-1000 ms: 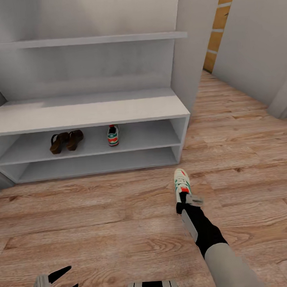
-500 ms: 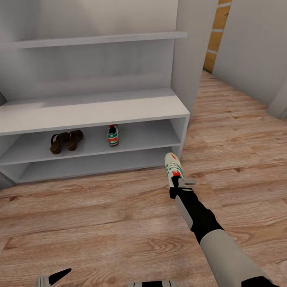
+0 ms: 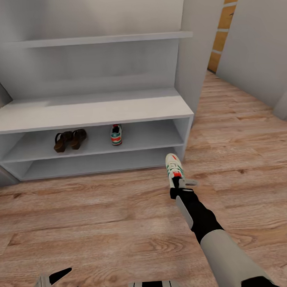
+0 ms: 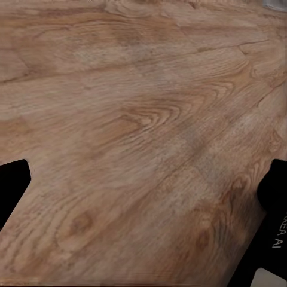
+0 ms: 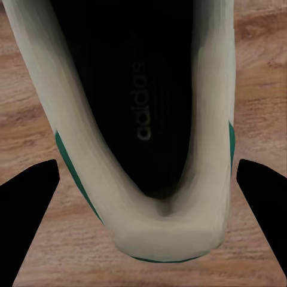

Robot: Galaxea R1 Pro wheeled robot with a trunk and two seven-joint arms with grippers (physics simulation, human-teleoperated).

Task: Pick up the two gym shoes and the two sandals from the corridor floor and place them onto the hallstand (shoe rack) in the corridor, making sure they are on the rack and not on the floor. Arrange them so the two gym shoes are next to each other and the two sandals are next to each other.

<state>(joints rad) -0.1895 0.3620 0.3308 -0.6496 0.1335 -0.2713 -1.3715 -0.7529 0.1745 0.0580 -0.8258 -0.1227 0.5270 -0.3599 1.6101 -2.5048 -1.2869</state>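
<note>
The pale grey hallstand [image 3: 94, 110] stands ahead. On its upper low shelf the two brown sandals [image 3: 70, 140] sit side by side, and one gym shoe [image 3: 116, 135] stands a little to their right. The other gym shoe [image 3: 173, 166] hangs toe-forward over the corridor floor [image 3: 101, 214] near the hallstand's right front corner, with my right gripper [image 3: 178, 183] shut on its heel. In the right wrist view that gym shoe's [image 5: 143, 89] dark inside and white heel lie between the right gripper's [image 5: 148, 166] fingers. My left gripper [image 3: 54, 285] is open, low over bare planks [image 4: 143, 119].
A grey wall panel [image 3: 197, 51] rises just right of the hallstand, with an orange-brown doorway [image 3: 225, 24] behind it and another grey wall [image 3: 256, 39] at far right. An upper shelf [image 3: 99, 39] spans the hallstand. Open floor lies between me and the hallstand.
My right arm has carried the gym shoe forward and slightly left toward the hallstand's right corner. The head view has shifted a little, so the hallstand sits slightly further right.
</note>
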